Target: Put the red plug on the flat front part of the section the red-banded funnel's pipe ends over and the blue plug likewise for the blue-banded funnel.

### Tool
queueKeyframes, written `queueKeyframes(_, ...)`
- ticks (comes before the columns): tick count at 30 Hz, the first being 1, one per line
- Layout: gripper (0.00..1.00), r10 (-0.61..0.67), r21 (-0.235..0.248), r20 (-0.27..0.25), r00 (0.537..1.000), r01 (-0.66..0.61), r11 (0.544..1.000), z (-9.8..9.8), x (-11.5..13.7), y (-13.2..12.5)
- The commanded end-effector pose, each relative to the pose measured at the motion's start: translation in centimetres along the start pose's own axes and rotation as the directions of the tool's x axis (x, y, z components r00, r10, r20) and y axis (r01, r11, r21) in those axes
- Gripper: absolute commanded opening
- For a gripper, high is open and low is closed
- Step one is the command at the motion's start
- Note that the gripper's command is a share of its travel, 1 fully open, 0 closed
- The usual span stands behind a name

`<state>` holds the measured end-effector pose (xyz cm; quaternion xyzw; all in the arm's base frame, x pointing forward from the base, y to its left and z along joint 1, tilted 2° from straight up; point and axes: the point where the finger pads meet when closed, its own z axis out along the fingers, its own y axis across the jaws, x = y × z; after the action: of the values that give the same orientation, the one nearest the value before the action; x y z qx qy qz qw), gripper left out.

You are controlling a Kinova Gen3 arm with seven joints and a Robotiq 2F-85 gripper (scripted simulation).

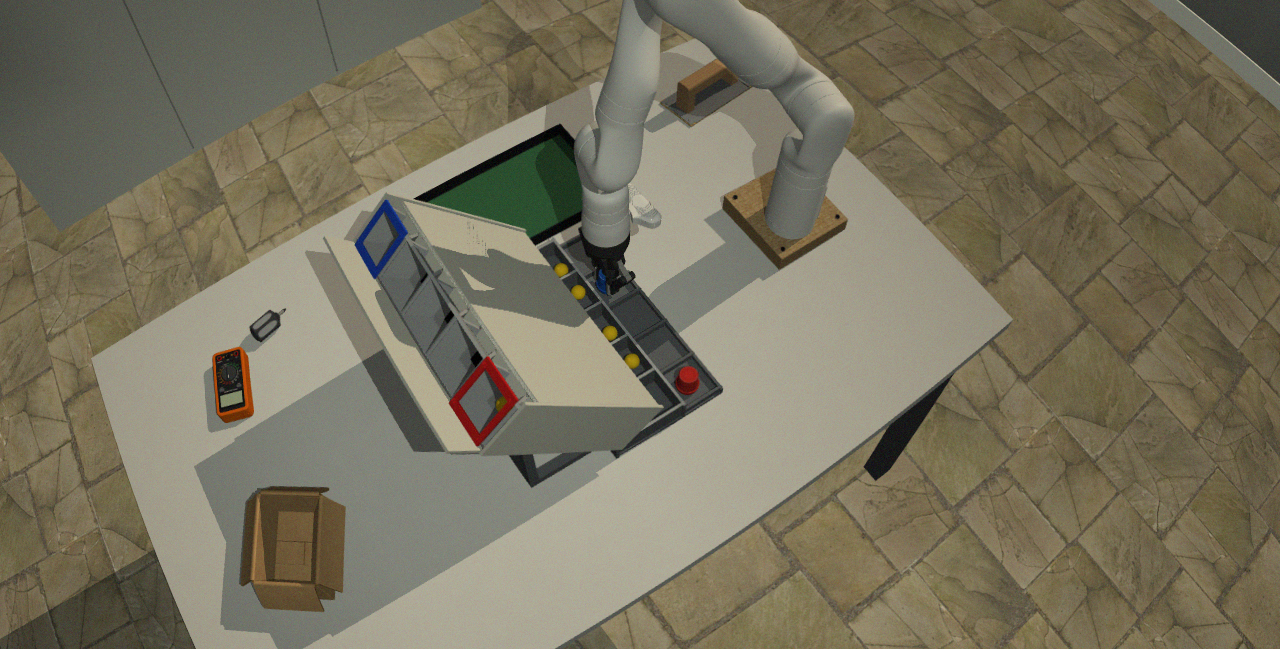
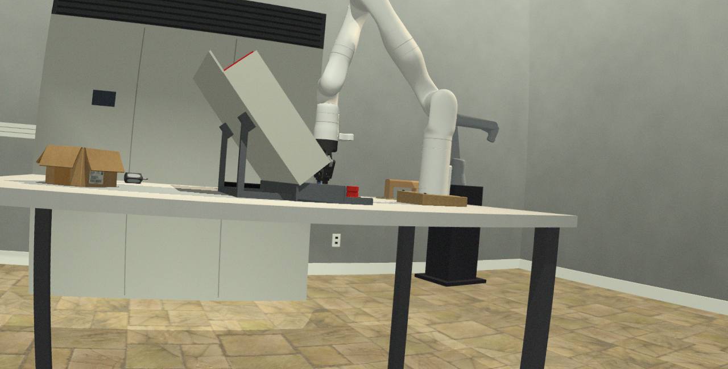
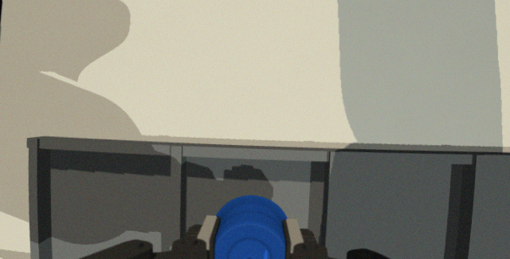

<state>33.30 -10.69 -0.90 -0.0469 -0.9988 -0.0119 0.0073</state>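
Observation:
My gripper (image 1: 610, 276) is shut on the blue plug (image 3: 249, 227) and holds it low over the flat front part of the second section from the far end of the grey sectioned tray (image 1: 626, 323). The gripper also shows in the side view (image 2: 325, 172). The red plug (image 1: 686, 378) stands on the flat front part of the nearest section. Several yellow marbles (image 1: 610, 332) lie in the sections under the tilted beige cover (image 1: 528, 323). The blue-banded funnel (image 1: 381, 237) and the red-banded funnel (image 1: 484, 400) sit at the cover's top edge.
A green marble tray (image 1: 519, 184) lies behind the cover. A cardboard box (image 1: 290, 546), an orange multimeter (image 1: 231, 383) and a small dark part (image 1: 265, 323) are at the table's left. A wooden block with a handle (image 1: 705, 85) and the arm's wooden base (image 1: 785, 224) are at the right.

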Motion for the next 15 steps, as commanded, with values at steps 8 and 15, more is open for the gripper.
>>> queueKeyframes(8,0.00,0.000,0.000,0.001,1.000,0.000,1.000,0.37,0.33,0.31)
queueKeyframes(15,0.00,0.000,0.000,0.001,1.000,0.000,1.000,0.37,0.33,0.31)
